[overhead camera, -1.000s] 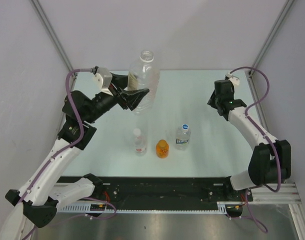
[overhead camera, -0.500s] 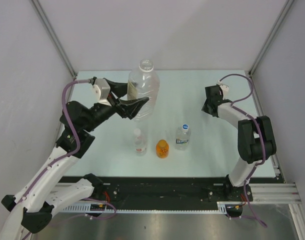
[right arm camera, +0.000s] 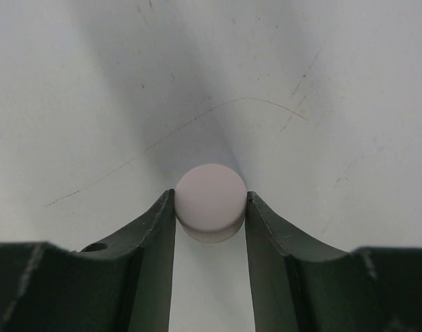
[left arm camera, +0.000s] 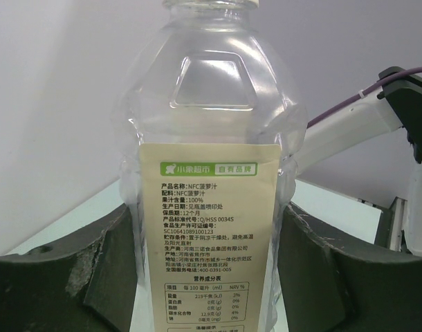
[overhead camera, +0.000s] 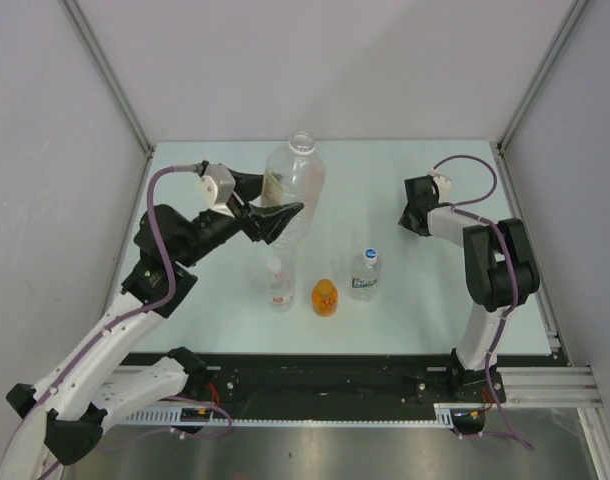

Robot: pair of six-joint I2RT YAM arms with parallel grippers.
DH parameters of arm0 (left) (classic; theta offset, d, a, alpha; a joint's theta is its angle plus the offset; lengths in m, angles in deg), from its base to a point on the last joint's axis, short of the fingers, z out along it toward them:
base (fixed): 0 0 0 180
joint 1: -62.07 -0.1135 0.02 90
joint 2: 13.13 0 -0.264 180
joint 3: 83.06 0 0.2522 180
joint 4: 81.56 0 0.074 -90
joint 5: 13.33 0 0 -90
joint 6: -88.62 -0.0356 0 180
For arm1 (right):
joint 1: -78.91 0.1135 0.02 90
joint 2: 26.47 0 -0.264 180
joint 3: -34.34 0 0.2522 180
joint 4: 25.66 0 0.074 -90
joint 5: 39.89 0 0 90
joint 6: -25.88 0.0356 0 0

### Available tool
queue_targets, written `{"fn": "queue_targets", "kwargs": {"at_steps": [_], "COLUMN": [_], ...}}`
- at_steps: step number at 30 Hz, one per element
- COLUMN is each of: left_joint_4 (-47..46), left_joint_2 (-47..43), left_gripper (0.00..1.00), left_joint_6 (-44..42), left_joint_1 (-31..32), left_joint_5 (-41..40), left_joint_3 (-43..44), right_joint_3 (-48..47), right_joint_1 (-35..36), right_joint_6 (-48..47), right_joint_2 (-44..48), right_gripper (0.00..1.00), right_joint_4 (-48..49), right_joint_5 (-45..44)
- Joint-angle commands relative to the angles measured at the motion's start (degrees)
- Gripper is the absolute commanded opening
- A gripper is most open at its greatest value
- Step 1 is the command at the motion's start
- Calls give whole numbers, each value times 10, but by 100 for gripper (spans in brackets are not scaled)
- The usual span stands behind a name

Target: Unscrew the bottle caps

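My left gripper (overhead camera: 277,216) is shut on the large clear jug-like bottle (overhead camera: 295,185), which stands upright with an open, capless mouth (overhead camera: 301,140). In the left wrist view the jug (left arm camera: 211,138) fills the gap between my fingers (left arm camera: 93,270). My right gripper (overhead camera: 413,214) is low over the table's right side, shut on a white cap (right arm camera: 211,197); that cap is hidden in the top view. In a row stand the small red-labelled bottle (overhead camera: 279,285) with a white cap (overhead camera: 275,264), the small orange bottle (overhead camera: 325,298) with its orange-brown cap, and the blue-labelled bottle (overhead camera: 365,273) with a blue cap (overhead camera: 370,254).
The pale table (overhead camera: 405,300) is bounded by grey walls on the left, back and right. The right arm's folded links (overhead camera: 495,260) stand near the right edge. A black rail (overhead camera: 325,385) runs along the near edge.
My right arm has folded down and brought its gripper left and low to the table. My left gripper has lowered slightly, still gripping the jug.
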Motion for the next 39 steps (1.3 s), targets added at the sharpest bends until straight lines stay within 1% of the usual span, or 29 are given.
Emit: {"fn": "queue_targets", "kwargs": {"at_steps": [1,6,8,9,10,14,19,20,22,23,29,34,38,39], "left_joint_4": [-28,-31,-31,-30,-28,-17,-15,-14,-12,-10,-11,-12,-14,-14], "left_joint_2": [1,10,12,14,16,22,19,19,19,18,18,20,23,24], "left_gripper": [0,0,1,1,4,4,6,7,8,8,8,8,8,8], "left_joint_6": [-10,-6,-5,-9,-11,-25,-30,-31,-34,-35,-37,-38,-35,-35], "left_joint_1": [2,6,9,9,13,22,26,27,28,29,31,31,31,31], "left_joint_5": [-13,-12,-14,-17,-24,-38,-42,-45,-46,-49,-54,-54,-57,-58], "left_joint_3": [-1,-1,-2,-2,-3,-1,-4,-4,-4,-5,-7,-7,-6,-6], "right_joint_3": [-2,-2,-2,-2,-2,-2,-2,-2,-1,-2,-2,-2,-3,-7], "right_joint_1": [-1,0,-1,-3,-4,-6,-5,-4,-4,-4,-3,-4,-9,-17], "right_joint_6": [3,1,2,6,8,12,15,15,18,18,25,32,41,50], "right_joint_2": [-17,-18,-19,-23,-23,-25,-24,-24,-24,-24,-3,25,78,113], "right_gripper": [0,0,3,7,9,16,29,34,39,43,53,56,57,57], "right_joint_4": [19,8,-4,-7,-14,-22,-27,-28,-29,-28,-29,-36,-42,-54], "right_joint_5": [-4,7,18,24,32,42,49,51,51,51,48,47,50,51]}}
